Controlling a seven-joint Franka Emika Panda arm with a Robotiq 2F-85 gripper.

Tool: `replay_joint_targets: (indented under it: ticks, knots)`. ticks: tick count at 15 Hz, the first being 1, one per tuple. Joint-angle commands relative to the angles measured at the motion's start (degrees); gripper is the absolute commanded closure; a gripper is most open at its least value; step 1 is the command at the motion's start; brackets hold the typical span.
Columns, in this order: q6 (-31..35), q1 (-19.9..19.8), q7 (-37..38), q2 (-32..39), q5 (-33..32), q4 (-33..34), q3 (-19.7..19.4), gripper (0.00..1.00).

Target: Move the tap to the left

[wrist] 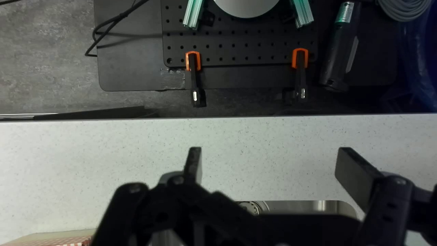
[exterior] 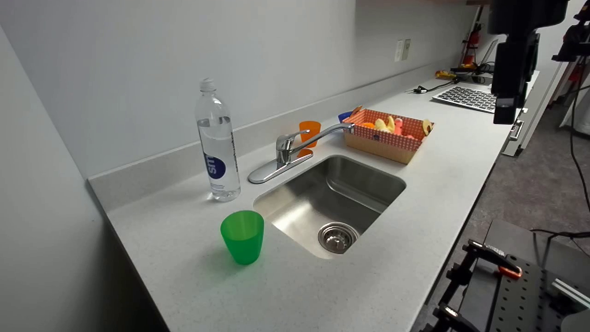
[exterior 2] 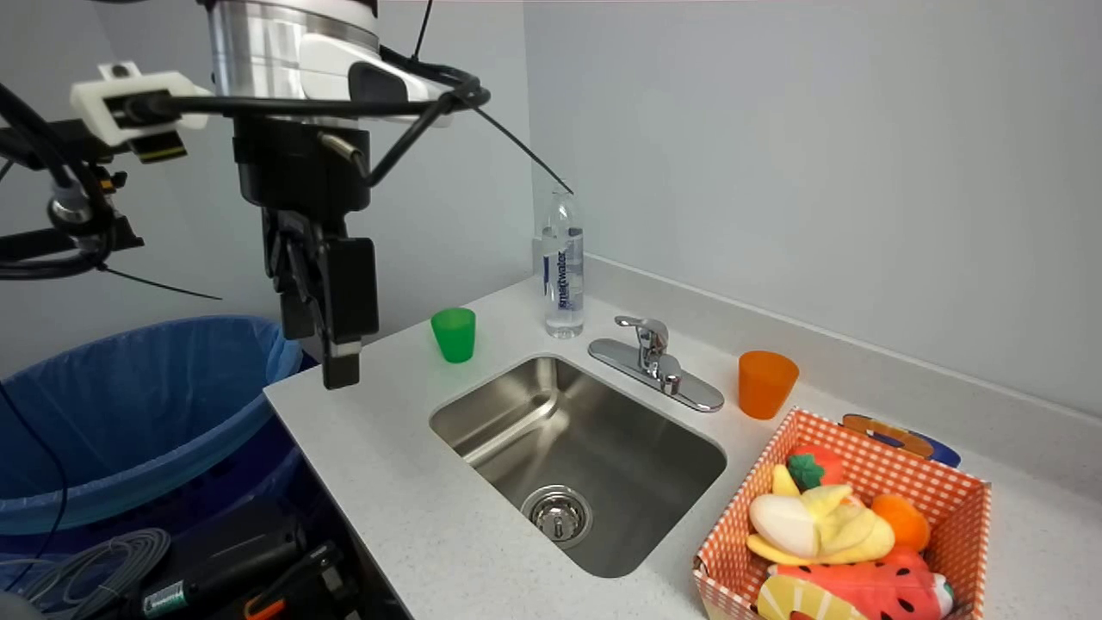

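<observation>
1. Gripper (wrist: pixel 269 162) hangs in the air, fingers (wrist: pixel 356 176) pointing down and spread wide; I see pale countertop (wrist: pixel 252 147) between them.
2. Tap (exterior: pixel 286 152) stands well apart from the gripper, across the sink (exterior 2: pixel 594 456) from it, close to the wall (exterior: pixel 276 60).
3. Spout (exterior: pixel 320 135) long and low, sideways to the gripper: it points toward the basket (exterior: pixel 380 150), away from the bottle (exterior: pixel 216 152).
4. Spout's long axis runs roughly along the base plate (exterior 2: pixel 613 350), itself roughly parallel to the wall.
5. Short lever (exterior 2: pixel 635 322) juts out on the gripper's side.
6. Bottle upright, across from the gripper; green cup (exterior: pixel 243 237), also upright, sits nearer the gripper's side.
7. Orange cup (exterior 2: pixel 766 385) upright beyond the sink from the gripper, just beside the plate's basket end.
</observation>
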Motion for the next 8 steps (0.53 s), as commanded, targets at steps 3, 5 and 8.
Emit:
replay_joint_targets:
  ticks: [3, 5, 8]
  knots:
    - [-0.08, 0.06, 0.04, 0.03, 0.0, 0.08, -0.03, 0.0]
    - [-0.08, 0.06, 0.04, 0.03, 0.0, 0.08, -0.03, 0.0]
    - [0.38, 0.0, 0.07, 1.36, 0.08, 0.88, -0.16, 0.0]
